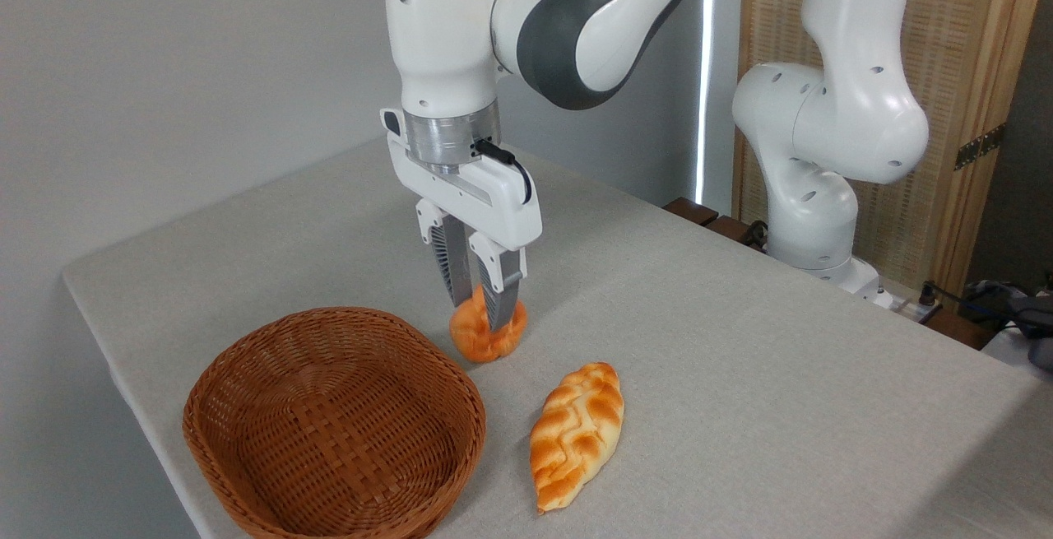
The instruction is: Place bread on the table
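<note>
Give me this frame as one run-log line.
gripper: opening over bread | bread: at table, right of basket | basket: empty | loaf: on table

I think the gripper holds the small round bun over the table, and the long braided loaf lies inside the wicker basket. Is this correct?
Not quite. In the camera view the braided loaf lies on the table, right of the wicker basket, which holds nothing. The gripper is opening over the small round bun at the table.

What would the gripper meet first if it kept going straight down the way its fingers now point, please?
The gripper points straight down and is opening above the small round bun, which seems at or just above the table. The gripper would meet the bun first.
</note>
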